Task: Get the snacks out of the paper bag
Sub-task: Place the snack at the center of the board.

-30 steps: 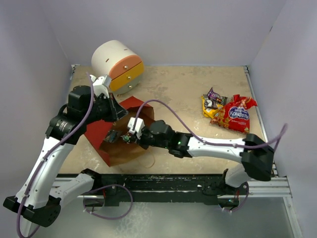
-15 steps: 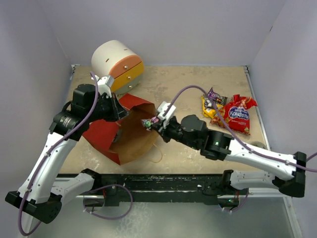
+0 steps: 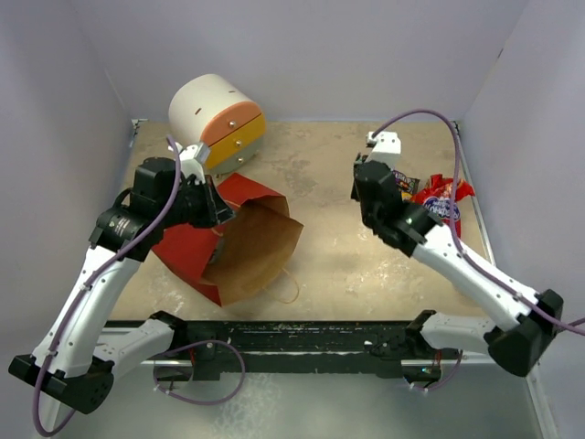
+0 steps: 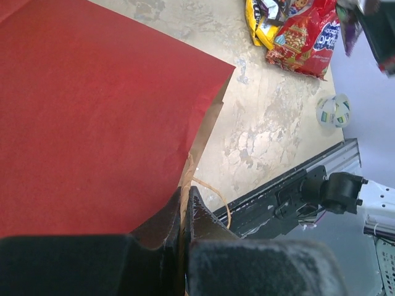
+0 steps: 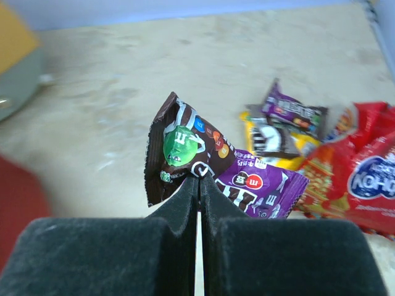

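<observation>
Red paper outside, kraft brown inside: one paper bag (image 3: 251,247) lies at the left of the table (image 3: 334,251), its mouth gaping toward the right. My left gripper (image 4: 185,206) has its fingers together, pinched on the bag's twisted paper handle and holding the mouth open. My right gripper (image 5: 199,182) hangs over the right half of the table, well apart from the bag, fingers clamped on a brown packet (image 5: 179,154). A purple packet (image 5: 262,185) sits against the brown one and seems caught in the same pinch, though I cannot be sure. I judge the step in hand is carrying this catch to the pile of snacks. That pile lies on the table just beyond the gripper: one red pack (image 5: 364,179), one yellow packet (image 5: 296,159), one purple bar (image 5: 293,111) and one dark bar (image 5: 271,139), the bars resting on the yellow packet. Counting the two at my fingers, that makes six snacks out. The next move calls for lowering beside the pile, parting the fingers, then going back into the held-open mouth. From above I see a greyish item at the left of the brown interior, but its depths are hidden.
</observation>
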`<state>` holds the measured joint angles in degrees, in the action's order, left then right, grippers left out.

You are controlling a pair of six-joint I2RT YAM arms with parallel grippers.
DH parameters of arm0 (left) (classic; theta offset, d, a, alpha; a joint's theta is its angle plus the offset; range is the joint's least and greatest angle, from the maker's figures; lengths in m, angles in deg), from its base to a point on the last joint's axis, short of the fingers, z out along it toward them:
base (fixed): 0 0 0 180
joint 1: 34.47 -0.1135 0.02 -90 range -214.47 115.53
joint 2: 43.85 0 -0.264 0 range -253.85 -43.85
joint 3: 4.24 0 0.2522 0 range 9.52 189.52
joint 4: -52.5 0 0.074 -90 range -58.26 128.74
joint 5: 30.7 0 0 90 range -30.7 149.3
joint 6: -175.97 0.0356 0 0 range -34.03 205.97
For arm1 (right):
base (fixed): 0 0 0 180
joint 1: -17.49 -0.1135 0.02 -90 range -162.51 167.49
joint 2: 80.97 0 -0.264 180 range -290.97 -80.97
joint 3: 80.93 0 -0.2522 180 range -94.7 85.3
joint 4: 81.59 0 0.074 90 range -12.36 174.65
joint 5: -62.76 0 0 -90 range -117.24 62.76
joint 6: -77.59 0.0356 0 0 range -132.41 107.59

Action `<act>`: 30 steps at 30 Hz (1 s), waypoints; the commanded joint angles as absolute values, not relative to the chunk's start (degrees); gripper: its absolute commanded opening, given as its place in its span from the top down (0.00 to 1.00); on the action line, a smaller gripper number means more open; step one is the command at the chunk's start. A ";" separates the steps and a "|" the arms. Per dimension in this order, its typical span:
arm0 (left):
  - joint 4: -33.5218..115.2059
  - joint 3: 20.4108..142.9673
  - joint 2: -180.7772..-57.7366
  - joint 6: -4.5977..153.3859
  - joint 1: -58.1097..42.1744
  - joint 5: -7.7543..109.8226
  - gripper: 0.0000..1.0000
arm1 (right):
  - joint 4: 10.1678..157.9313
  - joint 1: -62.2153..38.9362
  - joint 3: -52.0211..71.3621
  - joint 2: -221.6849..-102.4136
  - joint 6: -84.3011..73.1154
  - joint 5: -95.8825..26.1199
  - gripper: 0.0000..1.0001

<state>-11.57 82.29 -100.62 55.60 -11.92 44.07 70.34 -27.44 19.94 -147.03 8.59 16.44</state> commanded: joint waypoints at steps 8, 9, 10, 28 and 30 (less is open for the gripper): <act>-10.88 84.81 -103.56 55.70 -12.05 41.08 1.00 | 72.18 -0.96 13.63 -164.74 19.57 3.89 1.00; -10.91 84.61 -103.58 55.72 -12.00 41.29 1.00 | 73.87 0.92 13.87 -165.64 19.98 1.60 1.00; -11.06 84.58 -103.69 55.76 -12.05 41.65 1.00 | 75.66 2.62 14.01 -166.66 20.10 -0.57 1.00; -5.53 83.16 -104.68 53.96 -11.98 38.13 1.00 | 75.25 12.26 12.03 -174.99 23.62 -8.73 0.67; -4.51 83.54 -104.90 53.82 -12.05 36.75 1.00 | 74.55 12.24 13.06 -173.09 22.06 -9.83 0.60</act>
